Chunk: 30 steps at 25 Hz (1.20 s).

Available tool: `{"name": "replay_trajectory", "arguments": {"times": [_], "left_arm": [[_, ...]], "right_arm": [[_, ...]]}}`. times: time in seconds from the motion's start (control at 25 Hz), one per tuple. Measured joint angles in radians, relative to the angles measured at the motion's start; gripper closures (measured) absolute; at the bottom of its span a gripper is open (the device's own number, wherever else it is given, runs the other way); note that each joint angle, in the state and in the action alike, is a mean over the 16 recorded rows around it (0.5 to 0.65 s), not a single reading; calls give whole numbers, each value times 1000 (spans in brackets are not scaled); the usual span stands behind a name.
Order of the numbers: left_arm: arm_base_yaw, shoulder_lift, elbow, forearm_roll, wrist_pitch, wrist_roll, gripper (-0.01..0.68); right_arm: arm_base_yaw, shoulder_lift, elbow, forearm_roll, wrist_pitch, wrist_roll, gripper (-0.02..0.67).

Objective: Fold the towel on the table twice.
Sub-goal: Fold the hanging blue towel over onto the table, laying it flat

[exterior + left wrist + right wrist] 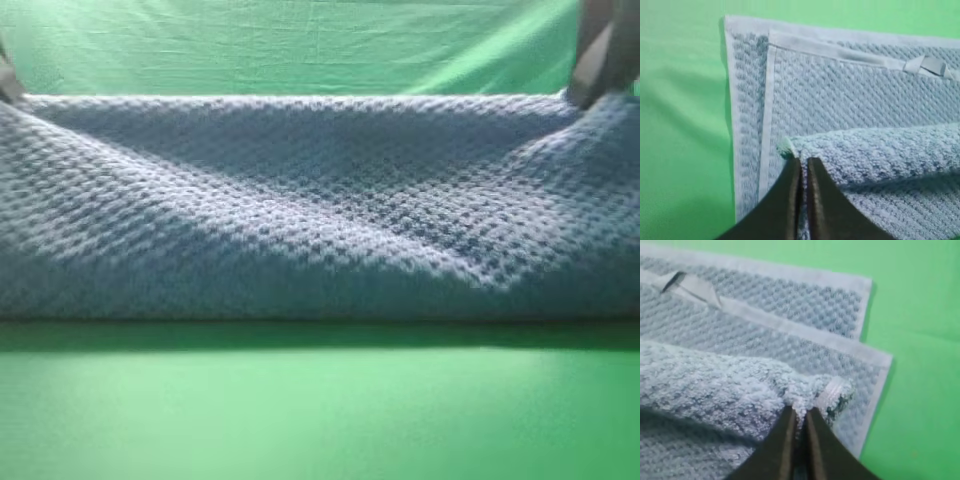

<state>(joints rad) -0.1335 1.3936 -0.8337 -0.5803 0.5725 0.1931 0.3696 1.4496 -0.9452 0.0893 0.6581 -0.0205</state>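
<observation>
From the high view I see bare green worktop (320, 410) nearest, then the towel (300, 220) lifted into a long sagging span across the middle. I judge a fold is under way, not yet laid; layers already lie beneath. My left hand (804, 162) is clenched on one lifted towel edge, my right hand (800, 412) on the other. Only the wrist views show the stacked pale hems under those pinches; the high view shows just the span and the grippers holding it at both ends.

left gripper (803, 165) clamped; right gripper (800, 415) clamped
</observation>
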Motion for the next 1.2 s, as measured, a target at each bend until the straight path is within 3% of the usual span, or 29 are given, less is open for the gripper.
{"name": "replay_trajectory", "arguments": {"times": [0.44,0.64,0.76,1.04,1.2], "left_arm": [[0,295,-234,8,-57,21,673],[0,356,-277,10,-85,29,627],[0,373,-288,13,-102,33,539],[0,353,-302,27,-106,49,273],[0,303,-334,36,-64,62,195]], "right_arm": [[-48,284,-239,-22,-76,-38,649],[-65,352,-291,-21,-98,-54,608],[-70,373,-305,-21,-111,-63,528],[-76,368,-331,-21,-103,-71,254],[-79,327,-366,-22,-47,-72,161]]}}
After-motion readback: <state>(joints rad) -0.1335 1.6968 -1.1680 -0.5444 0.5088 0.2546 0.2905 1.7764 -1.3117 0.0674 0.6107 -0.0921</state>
